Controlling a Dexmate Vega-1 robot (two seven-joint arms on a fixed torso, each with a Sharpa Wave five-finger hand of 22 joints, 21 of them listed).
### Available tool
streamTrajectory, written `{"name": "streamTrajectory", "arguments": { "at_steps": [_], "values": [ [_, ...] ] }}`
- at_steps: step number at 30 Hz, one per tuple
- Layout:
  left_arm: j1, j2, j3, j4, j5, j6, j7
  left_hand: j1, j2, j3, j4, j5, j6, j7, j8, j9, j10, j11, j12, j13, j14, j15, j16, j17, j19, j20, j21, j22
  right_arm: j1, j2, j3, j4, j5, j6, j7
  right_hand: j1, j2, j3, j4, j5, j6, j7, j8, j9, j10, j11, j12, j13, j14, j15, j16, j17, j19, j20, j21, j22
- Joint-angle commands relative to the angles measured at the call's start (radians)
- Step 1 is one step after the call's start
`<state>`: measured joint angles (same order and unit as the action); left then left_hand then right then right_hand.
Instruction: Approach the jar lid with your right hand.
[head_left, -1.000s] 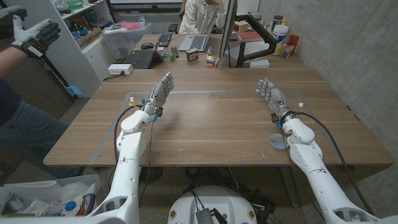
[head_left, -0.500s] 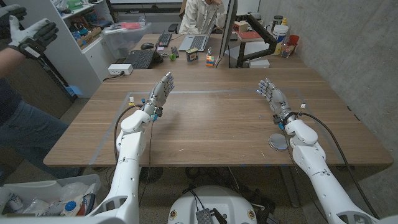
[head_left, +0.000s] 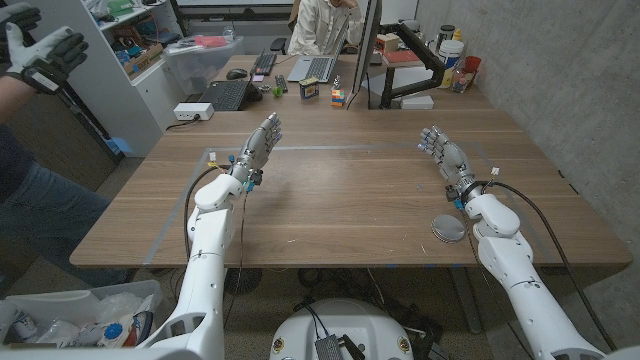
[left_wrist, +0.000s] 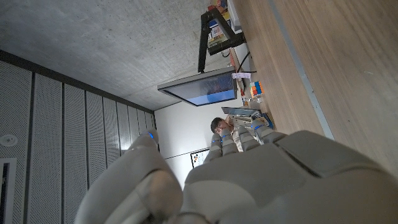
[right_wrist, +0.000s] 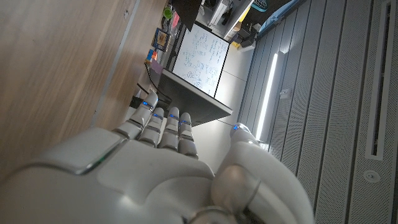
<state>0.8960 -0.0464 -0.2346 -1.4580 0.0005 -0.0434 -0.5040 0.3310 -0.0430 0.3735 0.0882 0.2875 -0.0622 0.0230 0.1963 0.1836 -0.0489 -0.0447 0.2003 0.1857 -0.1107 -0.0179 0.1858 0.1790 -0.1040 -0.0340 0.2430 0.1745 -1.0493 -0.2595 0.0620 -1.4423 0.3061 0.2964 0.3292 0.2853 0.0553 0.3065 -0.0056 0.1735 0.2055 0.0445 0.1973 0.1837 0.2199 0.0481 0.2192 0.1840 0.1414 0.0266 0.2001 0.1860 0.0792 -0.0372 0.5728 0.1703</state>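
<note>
Basically a big wooden table (head_left: 350, 200) fills the head view, both robot arms reaching over it from the near edge. A person (head_left: 25, 160) stands off the table's left side with a gloved hand (head_left: 40, 50) raised; another person (head_left: 322, 22) sits behind the far edge at a laptop (head_left: 318, 68). A monitor (head_left: 372, 50) stands at the far edge, a keyboard (head_left: 226, 95) and a colour cube (head_left: 338, 97) nearby.

Left hand (head_left: 258, 148) is up over the left half of the table, fingers straight and together, holding nothing. Right hand (head_left: 445, 154) is over the right half, fingers extended and slightly apart, also holding nothing, palm not on the wood as far as I can tell.

Jar lid (head_left: 448, 227) lies flat on the table near the front edge on the right, just beside the right forearm (head_left: 495, 225), nearer the robot than the right hand and apart from its fingers. Round, silvery-grey.

Right wrist view: back of the right hand (right_wrist: 155, 168), fingers stretched out, a whiteboard and the wall past them.
</note>
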Motion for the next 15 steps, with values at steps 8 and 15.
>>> {"name": "streamTrajectory", "arguments": {
  "at_steps": [8,15],
  "values": [
    [-0.003,-0.009,0.012,-0.008,0.001,-0.005,0.006,0.008,0.012,-0.001,-0.005,-0.002,0.006,-0.002,0.005,0.002,0.004,-0.003,0.005,0.003,-0.001,0.005,0.002,0.003,0.003,-0.052,-0.006,0.003,-0.029,-0.035,0.011,-0.042,-0.020,0.014,0.025,0.014,-0.002,0.001,-0.007,0.005,0.003,-0.008,0.004,0.006,0.011,0.001,0.006,0.002,0.008,-0.005,0.001,0.001,0.000,0.006,-0.012,0.001],
    [-0.014,-0.005,0.019,0.011,0.007,-0.007,0.004,0.009,0.013,-0.001,-0.006,-0.003,0.007,-0.002,0.005,0.002,0.003,-0.003,0.005,0.003,-0.002,0.005,0.002,0.003,0.003,-0.053,-0.007,0.003,-0.039,-0.040,0.013,-0.051,-0.031,0.035,0.027,0.014,-0.004,-0.001,-0.009,0.005,0.004,-0.012,0.004,0.006,0.012,0.001,0.006,0.002,0.008,-0.005,0.000,0.000,-0.001,0.006,-0.017,0.001]
  ]
}}
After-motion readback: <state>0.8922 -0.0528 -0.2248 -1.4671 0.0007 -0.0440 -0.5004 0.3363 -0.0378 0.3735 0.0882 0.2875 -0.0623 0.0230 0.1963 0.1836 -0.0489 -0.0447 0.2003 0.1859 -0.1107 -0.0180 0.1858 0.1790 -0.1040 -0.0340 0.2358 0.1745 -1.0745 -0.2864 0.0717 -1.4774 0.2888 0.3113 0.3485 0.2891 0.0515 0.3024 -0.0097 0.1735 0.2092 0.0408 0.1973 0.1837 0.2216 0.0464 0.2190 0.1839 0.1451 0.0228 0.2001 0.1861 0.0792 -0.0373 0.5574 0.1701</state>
